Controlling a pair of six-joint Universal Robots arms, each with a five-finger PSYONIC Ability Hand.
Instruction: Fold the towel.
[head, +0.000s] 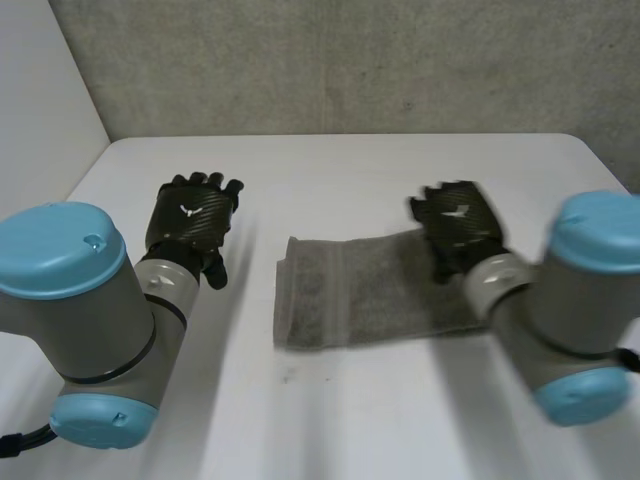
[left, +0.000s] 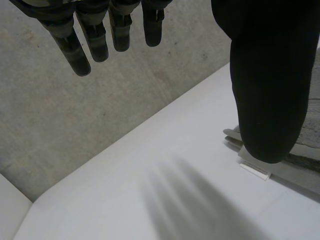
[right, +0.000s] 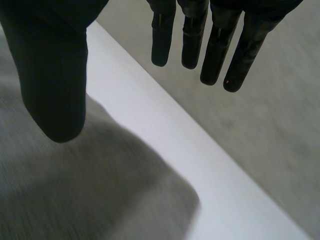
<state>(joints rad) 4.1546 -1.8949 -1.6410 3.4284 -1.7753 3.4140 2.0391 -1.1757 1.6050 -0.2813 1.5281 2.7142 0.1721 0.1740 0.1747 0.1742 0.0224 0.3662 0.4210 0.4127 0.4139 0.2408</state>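
Left fingers (left: 70, 47) straight and spread, holding nothing; my left hand (head: 192, 222) is over bare counter (head: 340, 170), to the left of the grey towel (head: 360, 295). Right fingers (right: 216, 52) also straight and apart, gripping nothing; my right hand (head: 458, 228) is over the towel's right end. Towel lies flat mid-counter, between my arms.

No legible text; towel tag (left: 255, 170) seemingly blank

head: behind and above both arms, looking down on the towel (head: 370, 290), farthest off | left wrist: along the left hand (left: 270, 90), facing the wall (left: 75, 110), towel's end beside thumb | right wrist: close over towel, facing wall | shared: towel, table (head: 350, 170), wall
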